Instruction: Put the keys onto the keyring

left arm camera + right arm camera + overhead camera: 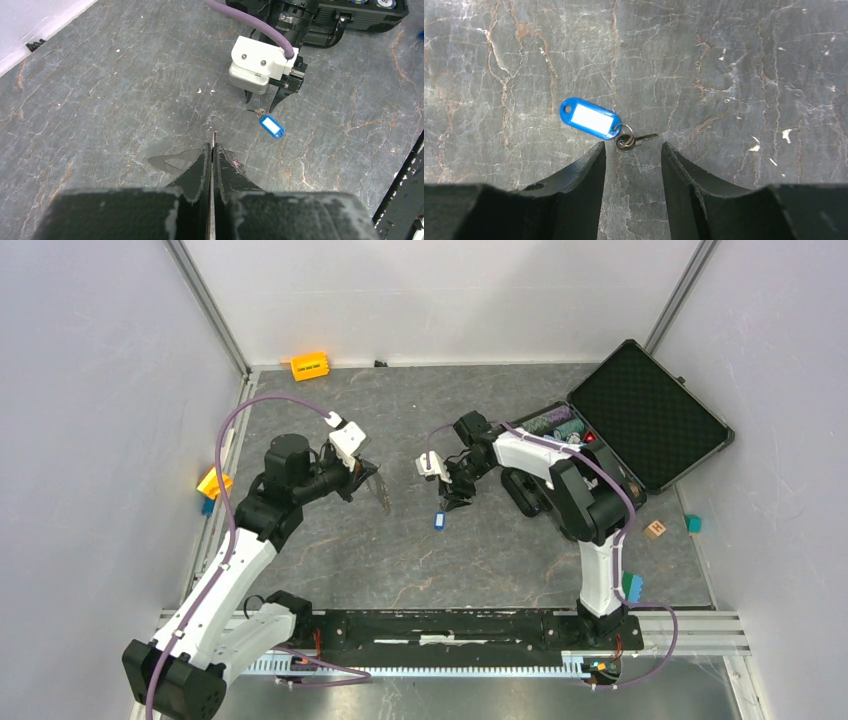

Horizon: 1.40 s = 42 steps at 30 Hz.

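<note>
The right claw (630, 150) stands open, pointing down at the bench (749, 75). Its two dark fingers (584, 175) sit on either side of the keyring (625, 143) without touching it. The keyring lies flat on the grey, veined surface, just beyond the fingertips and in line with the gap between them. A blue tag (590, 119) with a white label window is hooked to the ring and lies to its left in the wrist view. A slim metal shank (647, 136) sticks out to the ring's right.

The left claw (212, 147) is closed, its fingers pressed together on a thin, flat grey object (213, 136). The object is seen edge-on, with only a sliver showing past the tips. From above, the object hangs below this claw, over the bench and well apart from the keyring.

The two claws face each other across the middle of the bench. Behind the right arm lies an open black case (645, 410) with foam in its lid. An orange block (309, 366) rests by the far wall.
</note>
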Tool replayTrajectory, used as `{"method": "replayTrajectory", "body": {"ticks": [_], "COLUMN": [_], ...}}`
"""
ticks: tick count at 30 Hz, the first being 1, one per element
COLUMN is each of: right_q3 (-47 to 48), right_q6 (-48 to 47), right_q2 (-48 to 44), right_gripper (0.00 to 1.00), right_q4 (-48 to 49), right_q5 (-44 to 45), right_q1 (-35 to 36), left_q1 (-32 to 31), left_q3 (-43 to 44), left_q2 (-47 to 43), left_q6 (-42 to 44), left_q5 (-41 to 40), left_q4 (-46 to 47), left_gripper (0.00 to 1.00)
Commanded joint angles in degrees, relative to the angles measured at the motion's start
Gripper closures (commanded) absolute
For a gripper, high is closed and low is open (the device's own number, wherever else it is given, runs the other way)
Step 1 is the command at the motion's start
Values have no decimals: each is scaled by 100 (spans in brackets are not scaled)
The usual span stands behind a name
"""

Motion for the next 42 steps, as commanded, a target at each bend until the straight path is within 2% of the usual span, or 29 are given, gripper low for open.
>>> {"method": "replayTrajectory", "body": {"ticks": [1, 24, 36, 42], "right_q3": [377, 505, 522, 517], "right_q6": [-620, -516, -698, -841], "right_q2": [179, 423, 423, 277], "right_gripper": [51, 56, 67, 62], "right_q4": [-738, -659, -870, -1066], "right_q5": [-347, -472, -424, -402], "right_q1": [-1, 125, 163, 163], "left_q1": [39, 51, 63, 57], "left_q3": [7, -40, -48, -53], "left_q2": [-101, -244, -253, -251], "left_q6": [75, 155, 153, 157], "left_q5": [175, 386, 421, 421], "left_q4": [151, 126, 117, 135], "left_gripper": [98, 98, 98, 98]}}
